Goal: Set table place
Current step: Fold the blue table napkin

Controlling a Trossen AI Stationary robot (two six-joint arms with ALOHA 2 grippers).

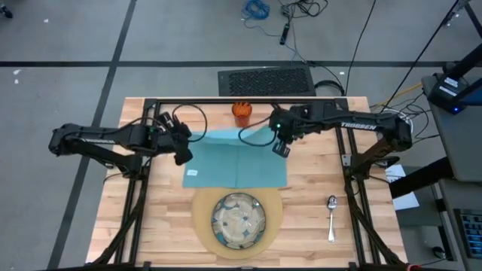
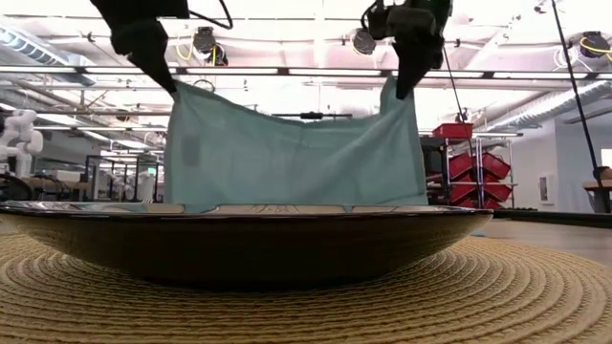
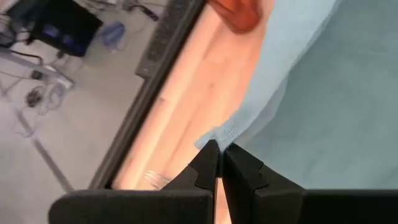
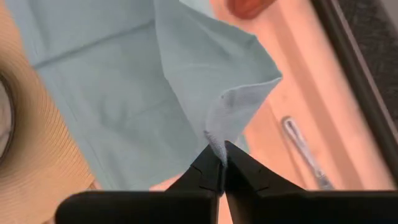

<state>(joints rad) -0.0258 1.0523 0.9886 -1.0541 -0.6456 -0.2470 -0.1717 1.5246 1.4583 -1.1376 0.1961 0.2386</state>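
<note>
The teal napkin (image 1: pixel 237 159) hangs between my two grippers above the table (image 1: pixel 361 226), its near part lying on the wood just beyond the tan mat (image 1: pixel 203 229). My left gripper (image 1: pixel 183 156) is shut on its left far corner, my right gripper (image 1: pixel 282 148) on its right far corner. The blue-green dish (image 1: pixel 239 220) sits on the mat. The orange cup (image 1: pixel 242 112) stands at the far edge. A spoon (image 1: pixel 331 218) lies at the right. A metal utensil (image 4: pixel 301 152) lies beyond the napkin. My left gripper pinches the napkin's corner (image 3: pixel 219 134) between its two fingertips, from above. The cloth hangs below it, sagging slightly toward the other gripper. My right gripper pinches the napkin's other far corner (image 4: pixel 217 138) between its fingertips, from above. The corner is bunched and folded at the fingers. The cloth hangs below, its lower part on the table.
A black keyboard-like grille (image 1: pixel 265 79) lies on the floor past the table's far edge. The table's black frame rails (image 1: pixel 139 188) run down both sides. Bare wood shows left and right of the mat.
</note>
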